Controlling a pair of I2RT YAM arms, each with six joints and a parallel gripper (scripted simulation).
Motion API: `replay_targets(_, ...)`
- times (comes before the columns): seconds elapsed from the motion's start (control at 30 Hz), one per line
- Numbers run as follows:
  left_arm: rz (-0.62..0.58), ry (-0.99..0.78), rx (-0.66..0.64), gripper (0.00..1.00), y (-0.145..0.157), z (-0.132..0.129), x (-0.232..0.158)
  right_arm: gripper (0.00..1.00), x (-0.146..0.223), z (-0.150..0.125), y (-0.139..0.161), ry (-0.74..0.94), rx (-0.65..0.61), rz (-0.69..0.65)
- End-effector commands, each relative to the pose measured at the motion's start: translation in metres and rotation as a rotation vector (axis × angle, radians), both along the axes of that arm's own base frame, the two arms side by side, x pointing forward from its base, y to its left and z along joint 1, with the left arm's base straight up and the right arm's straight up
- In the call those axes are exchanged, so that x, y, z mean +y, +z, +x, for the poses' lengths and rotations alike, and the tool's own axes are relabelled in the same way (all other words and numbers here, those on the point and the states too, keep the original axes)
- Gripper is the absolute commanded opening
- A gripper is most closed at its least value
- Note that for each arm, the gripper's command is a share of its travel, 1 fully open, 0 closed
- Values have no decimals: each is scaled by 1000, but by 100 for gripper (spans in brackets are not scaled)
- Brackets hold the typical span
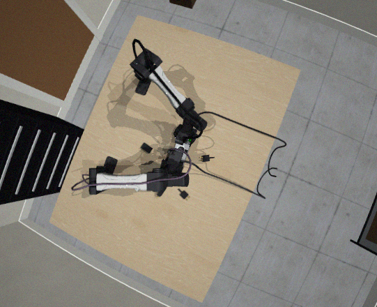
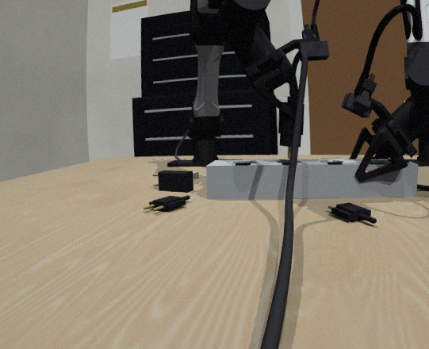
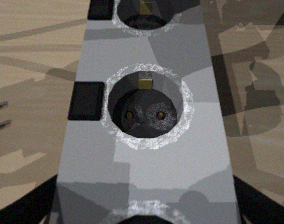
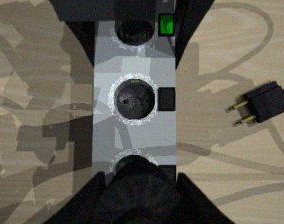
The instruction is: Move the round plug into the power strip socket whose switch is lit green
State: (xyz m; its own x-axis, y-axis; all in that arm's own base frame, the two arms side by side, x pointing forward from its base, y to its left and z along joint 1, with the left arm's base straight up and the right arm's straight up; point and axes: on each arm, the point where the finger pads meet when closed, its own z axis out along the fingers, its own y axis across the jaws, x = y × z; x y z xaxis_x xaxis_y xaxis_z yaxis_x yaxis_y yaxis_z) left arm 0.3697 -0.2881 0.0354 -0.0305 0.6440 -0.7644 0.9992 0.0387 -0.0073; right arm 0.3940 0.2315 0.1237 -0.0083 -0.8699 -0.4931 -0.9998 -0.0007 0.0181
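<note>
The pale grey power strip lies flat on the table. The green switch is near the strip's end, beside a socket with no plug in it. My left gripper straddles that end, its fingers against the strip's sides. My right gripper is shut on the black round plug. The plug is upright, clear of the strip, its prongs just above the second socket from the left in the exterior view. The prongs are hidden in the right wrist view.
A loose flat plug lies beside the strip. Another flat plug and a black block plug lie off its other end. The held plug's cable runs in front of the strip.
</note>
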Motion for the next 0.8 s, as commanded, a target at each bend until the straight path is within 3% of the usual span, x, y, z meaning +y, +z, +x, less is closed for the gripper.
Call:
replay_targets(0.0,-23,-6,-48,73,18,8,-1,33,1,6,21,-2,-7,5)
replay_targets(0.13,-23,-6,-51,73,19,9,-1,33,1,5,43,-2,-3,3)
replay_targets(0.2,-22,-5,-52,95,19,9,-1,33,1,5,43,-2,-3,3)
replay_targets(0.23,-20,-5,-52,100,19,9,-1,33,1,5,43,-2,-3,3)
replay_targets(0.37,-28,-8,-44,100,34,0,13,33,1,5,45,-2,-3,3)
replay_targets(0.43,-28,-8,-44,100,34,0,13,33,1,5,45,-2,-3,3)
replay_targets(0.57,-46,-7,-94,100,65,12,24,33,0,4,56,-2,-27,12)
replay_targets(0.77,-29,-1,-81,100,87,7,55,33,1,5,56,-2,-34,14)
